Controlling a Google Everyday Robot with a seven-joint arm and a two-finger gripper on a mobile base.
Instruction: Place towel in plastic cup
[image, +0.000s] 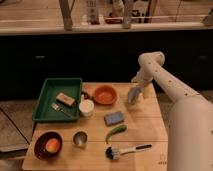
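The towel (114, 118) is a small flat blue-grey folded cloth lying on the wooden table (145, 132), near its middle. The plastic cup (86, 107) is a short white cup standing upright to the towel's left, beside the green tray. My gripper (133, 96) hangs above the table's back right part, to the right of the orange bowl and up and right of the towel. It holds nothing that I can see.
An orange bowl (105, 94) sits behind the towel. A green tray (45, 100) at the left holds a sponge and a fork. A metal cup (79, 138), a dark bowl with an orange fruit (48, 145), a green pepper (115, 132) and a dish brush (122, 150) lie along the front.
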